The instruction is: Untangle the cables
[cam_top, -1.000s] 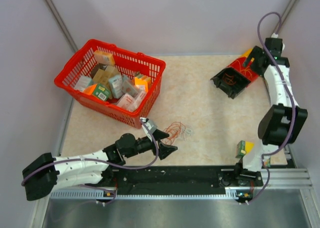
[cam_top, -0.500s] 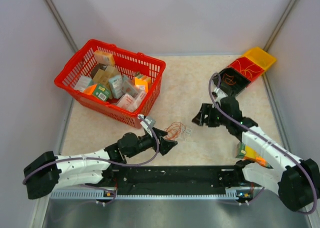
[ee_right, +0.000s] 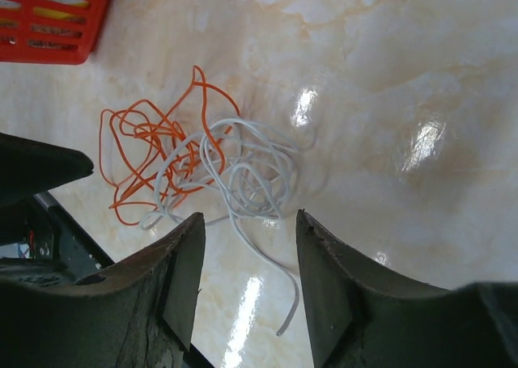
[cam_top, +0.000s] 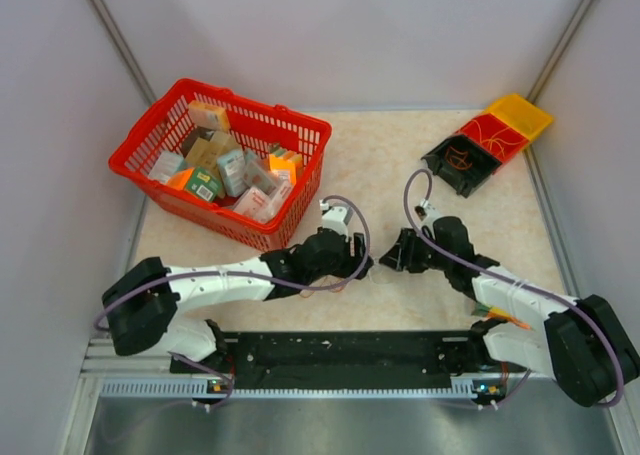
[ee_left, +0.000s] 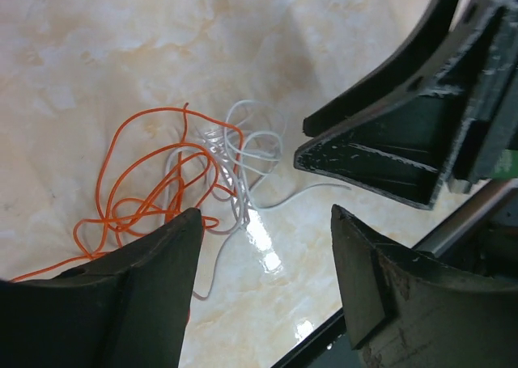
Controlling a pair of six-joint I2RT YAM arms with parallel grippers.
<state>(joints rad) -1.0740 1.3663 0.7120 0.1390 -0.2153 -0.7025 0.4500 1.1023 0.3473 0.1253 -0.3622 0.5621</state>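
— Why are the left claw (ee_left: 263, 222) and right claw (ee_right: 249, 222) both partly open and empty?

— They face each other across the orange-and-white wire tangle (ee_right: 202, 162), which lies loose on the tabletop (ee_right: 364, 61) between them. Likely each is to take a different strand.

A: What stands on the tabletop (cam_top: 380, 165) at the far left?
B: A red basket (cam_top: 210, 213), set at an angle and full of small boxes (cam_top: 225, 160) in tan, green, orange and white.
A: And on the right?
B: Three bins touching in a row near the far corner: a black bin (cam_top: 455, 165) nearest, then a red bin (cam_top: 492, 135), then a yellow bin (cam_top: 520, 113).
A: The tabletop itself?
B: Beige, marbled, glossy. A black rail (cam_top: 340, 350) runs along its near edge.
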